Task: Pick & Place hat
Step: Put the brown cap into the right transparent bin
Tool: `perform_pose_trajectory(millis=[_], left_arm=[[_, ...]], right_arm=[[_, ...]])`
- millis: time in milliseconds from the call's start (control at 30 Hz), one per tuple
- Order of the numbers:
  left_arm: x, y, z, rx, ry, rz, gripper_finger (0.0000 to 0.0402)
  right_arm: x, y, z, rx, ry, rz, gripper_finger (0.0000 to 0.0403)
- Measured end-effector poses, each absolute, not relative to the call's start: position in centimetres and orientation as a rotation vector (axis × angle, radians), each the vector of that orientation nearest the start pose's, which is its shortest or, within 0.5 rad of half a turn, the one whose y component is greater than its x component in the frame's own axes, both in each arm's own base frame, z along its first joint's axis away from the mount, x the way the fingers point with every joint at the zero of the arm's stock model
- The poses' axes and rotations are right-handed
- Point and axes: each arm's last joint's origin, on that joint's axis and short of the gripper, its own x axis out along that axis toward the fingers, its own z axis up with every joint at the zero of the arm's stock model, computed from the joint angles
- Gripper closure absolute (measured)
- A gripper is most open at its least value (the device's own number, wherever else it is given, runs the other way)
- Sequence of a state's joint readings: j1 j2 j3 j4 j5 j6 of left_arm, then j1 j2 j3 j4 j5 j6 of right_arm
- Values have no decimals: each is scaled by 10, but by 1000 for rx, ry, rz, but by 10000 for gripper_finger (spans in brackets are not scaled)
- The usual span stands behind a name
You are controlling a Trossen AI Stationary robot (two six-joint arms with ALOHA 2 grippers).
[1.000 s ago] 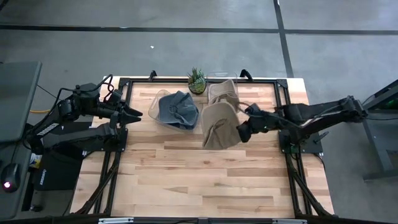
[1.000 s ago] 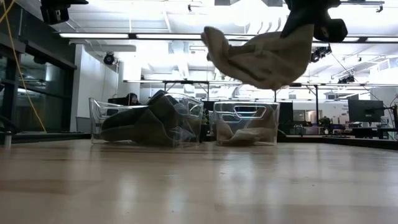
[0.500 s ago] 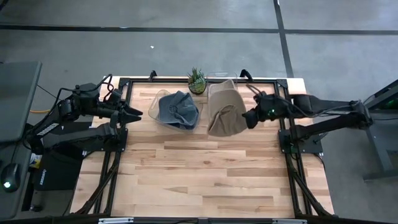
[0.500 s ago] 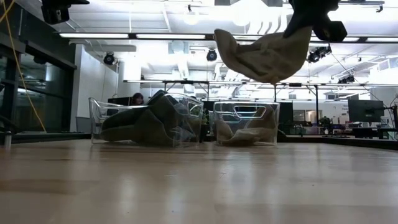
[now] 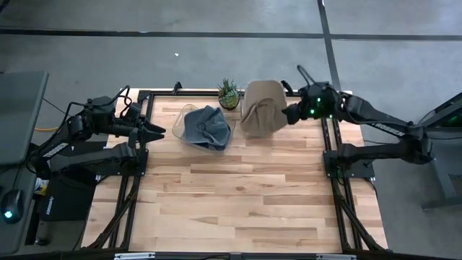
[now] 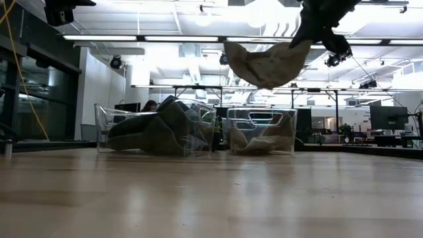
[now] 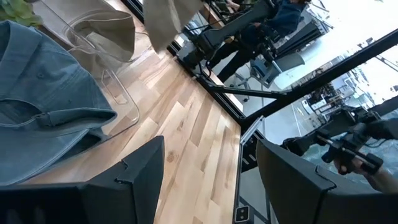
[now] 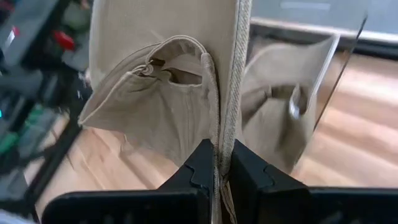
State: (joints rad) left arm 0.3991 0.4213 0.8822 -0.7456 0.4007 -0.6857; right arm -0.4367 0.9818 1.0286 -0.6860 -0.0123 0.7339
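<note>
A beige hat (image 5: 261, 108) hangs from my right gripper (image 5: 289, 115), which is shut on it high above the clear bin (image 6: 261, 131) at the table's far edge; another beige hat (image 8: 281, 118) lies in that bin. In the low view the held hat (image 6: 266, 63) swings well above the bin's rim. A blue hat (image 5: 206, 126) fills the neighbouring clear bin (image 6: 155, 129). My left gripper (image 7: 211, 180) is open and waits at the table's left edge, facing the blue hat (image 7: 43, 93). My right gripper pinches the beige hat by an edge of its brim (image 8: 224, 127) between the two fingers (image 8: 203, 167). The fingers come from the table's right side, slanting. The hat is lifted clear and hangs slack, spreading out beyond the fingertips.
A small potted plant (image 5: 229, 92) stands at the far edge between the two bins. The wooden table (image 5: 238, 202) stretches out toward the near side. Black frame rails (image 5: 333, 155) run along both sides.
My right gripper, still shut on the beige hat, has moved toward the table's far edge and risen a little. The hat travelled with it from in front of the bins to above the right bin, swinging and bunching as it went.
</note>
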Motion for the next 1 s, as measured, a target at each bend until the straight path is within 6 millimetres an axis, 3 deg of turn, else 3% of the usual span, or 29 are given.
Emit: perform_pose_trajectory(millis=[333, 733, 1000], left_arm=[[62, 14, 348, -793, 253, 93, 170], [62, 14, 348, -795, 254, 92, 170], [62, 14, 348, -796, 254, 92, 170]], right_arm=[[182, -131, 334, 872, 340, -598, 380], [199, -189, 289, 1058, 415, -652, 380], [206, -204, 259, 1170, 531, -652, 380]])
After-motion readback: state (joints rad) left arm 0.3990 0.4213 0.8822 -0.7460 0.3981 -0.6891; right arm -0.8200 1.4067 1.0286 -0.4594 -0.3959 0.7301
